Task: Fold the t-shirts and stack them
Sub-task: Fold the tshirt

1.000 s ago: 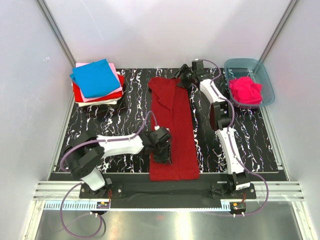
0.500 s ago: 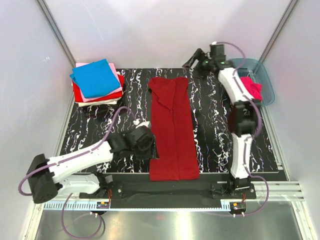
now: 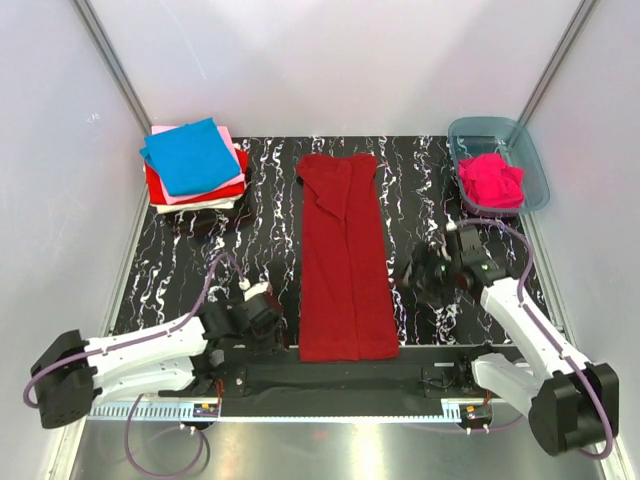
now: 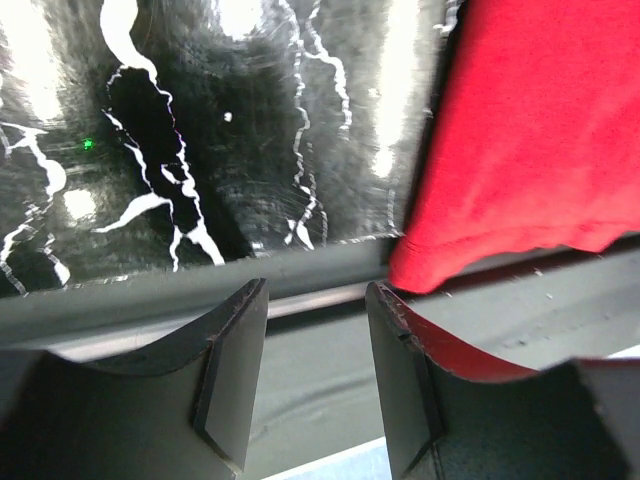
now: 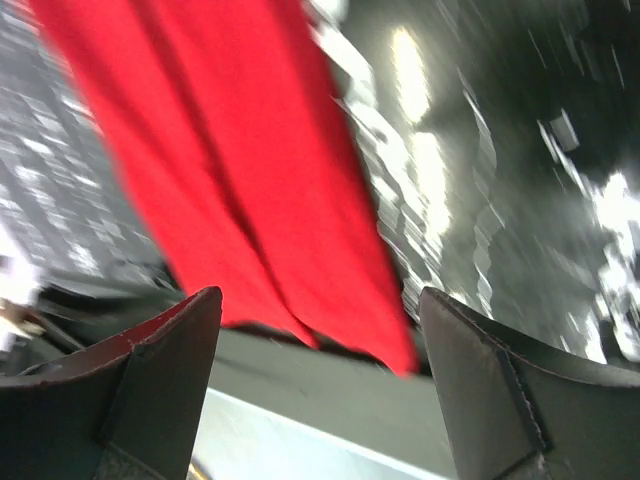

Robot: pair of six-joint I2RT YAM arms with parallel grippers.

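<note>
You are holding the left pincer [image 4: 315, 298] spread and empty, just beside the near left corner of the dark red t-shirt [image 3: 345, 250], which is lying lengthwise mid-worktop [image 3: 270, 220]. The right pincer [image 5: 320, 300], also spread, is hovering near its right edge. Try pinching both near corners evenly.

Left fingers [image 4: 232, 372] ajar, empty; right fingers [image 5: 160, 385] wide, empty.

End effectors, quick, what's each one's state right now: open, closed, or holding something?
Left end effector: open, holding nothing.
Right end effector: open, holding nothing.
</note>
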